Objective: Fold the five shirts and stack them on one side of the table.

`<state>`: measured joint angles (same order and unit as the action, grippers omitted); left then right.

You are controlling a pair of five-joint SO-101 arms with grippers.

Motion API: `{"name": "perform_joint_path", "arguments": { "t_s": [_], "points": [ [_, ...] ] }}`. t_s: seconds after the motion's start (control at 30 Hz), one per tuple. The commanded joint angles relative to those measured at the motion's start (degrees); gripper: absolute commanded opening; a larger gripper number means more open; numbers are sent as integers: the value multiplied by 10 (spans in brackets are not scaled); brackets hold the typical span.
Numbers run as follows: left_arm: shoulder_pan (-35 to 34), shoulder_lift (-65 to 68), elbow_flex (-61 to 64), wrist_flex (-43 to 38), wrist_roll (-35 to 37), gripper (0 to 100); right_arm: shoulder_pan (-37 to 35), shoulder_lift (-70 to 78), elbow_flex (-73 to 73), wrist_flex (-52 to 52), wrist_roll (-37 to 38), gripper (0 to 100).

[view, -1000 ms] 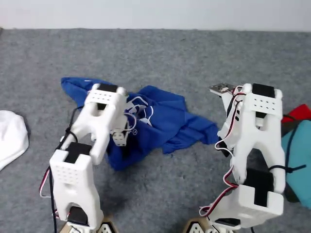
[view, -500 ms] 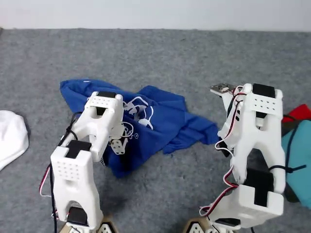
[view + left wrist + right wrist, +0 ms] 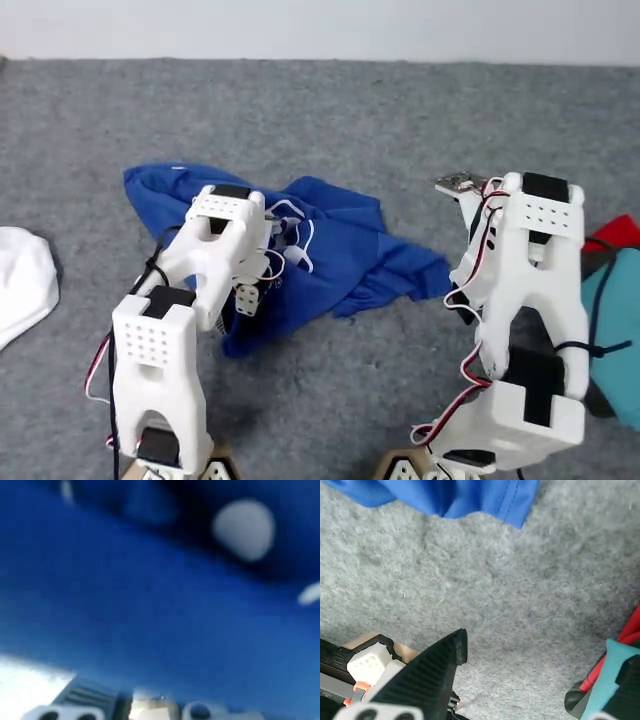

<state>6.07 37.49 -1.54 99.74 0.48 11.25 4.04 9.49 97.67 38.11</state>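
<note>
Pressing into blue shirt (image 3: 340, 250), left tool (image 3: 248, 296) grip indiscernible; right tool (image 3: 459, 188) gaping, empty.

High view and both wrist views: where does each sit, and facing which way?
High view: fixed above, looking down at the table; left arm and right arm seen from behind.
Left wrist view: on the left arm, close up on the blue shirt; part of the left tool shows.
Right wrist view: on the right arm, facing down at the table; the open right tool shows.
Shared: the blue shirt, in all three.
</note>
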Motion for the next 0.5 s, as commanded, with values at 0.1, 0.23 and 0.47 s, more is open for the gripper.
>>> {"name": "perform_joint_path", "arguments": {
  "t_s": [0.1, 0.23, 0.47],
  "points": [
    [-91, -125, 80, 11, -130, 12, 6, -2, -3, 8, -6, 456],
    [-193, -178, 126, 11, -227, 12, 6, -1, -3, 3, -4, 456],
    [-375, -215, 133, 11, -329, 12, 2, -1, -4, 1, -4, 456]
  ]
}}
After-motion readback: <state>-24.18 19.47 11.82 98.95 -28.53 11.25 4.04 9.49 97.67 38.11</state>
